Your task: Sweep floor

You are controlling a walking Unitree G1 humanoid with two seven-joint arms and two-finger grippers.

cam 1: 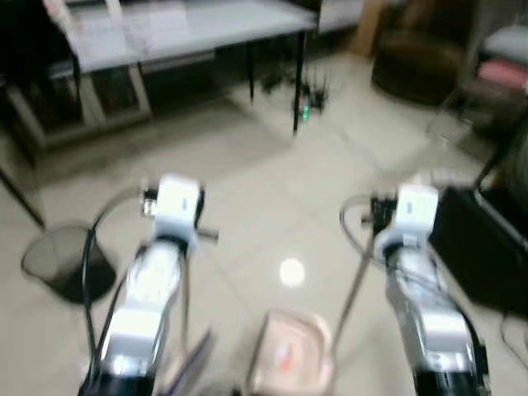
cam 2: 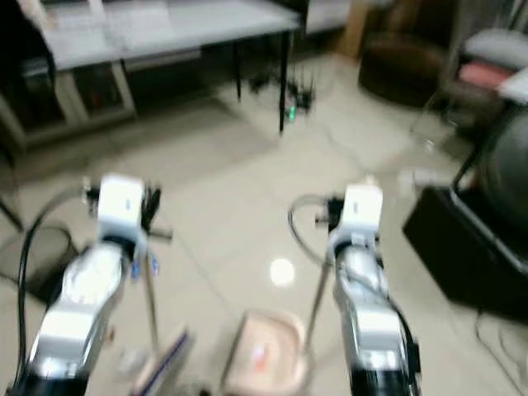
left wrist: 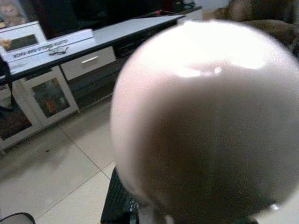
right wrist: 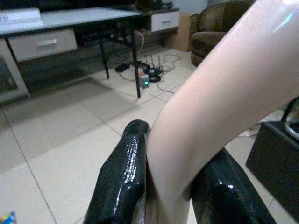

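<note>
The head views are blurred. My left gripper [cam 1: 200, 234] is shut on the thin handle of a broom [cam 1: 184, 293], whose purple bristles [cam 1: 195, 355] rest on the floor by my feet. In the left wrist view the handle's rounded pale pink end [left wrist: 205, 121] sits very close, with a black finger [left wrist: 119, 205] under it. My right gripper [right wrist: 170, 140] is shut on the pale pink handle [right wrist: 219, 93] of a dustpan, with its black fingers [right wrist: 124, 168] on either side. The pink dustpan [cam 1: 289, 351] sits low on the floor between my arms, something orange in it.
A black mesh wastebasket [cam 1: 62, 264] stands on the tiles at my left. Ahead is a grey table [cam 1: 190, 29] on black legs, with a power strip and cables [cam 1: 305, 99] beside it. A black box [cam 1: 483, 247] is close on my right, a brown armchair [cam 1: 417, 58] farther back.
</note>
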